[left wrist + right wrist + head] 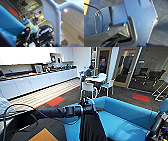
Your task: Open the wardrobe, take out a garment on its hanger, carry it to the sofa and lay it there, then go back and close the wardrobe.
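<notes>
Black top on its hanger, hanging off the left arm right at the blue sofa.

Limp black short-sleeved garment (pixel 92 127) dangles below the left gripper (pixel 86 102), w/ the thin pale plastic hanger (pixel 55 18) looming big in the left wrist view, its hook up by the gripper; fingers themselves too hard to make out, so can't tell how far they're open. Garment hangs just over the front edge of the big bright turquoise upholstered sofa (pixel 125 119), seat right beside it. Right arm (pixel 157 127) is away from the sofa, over a grey-blue metal base and dark carpet; its fingers can't be read either. Beyond: small white chairs (pixel 88 88) round a white table (pixel 97 79), a person seated there (pixel 88 72), long white kitchen counter (pixel 37 80) along the wall, orange-red floor patches (pixel 55 101).
</notes>
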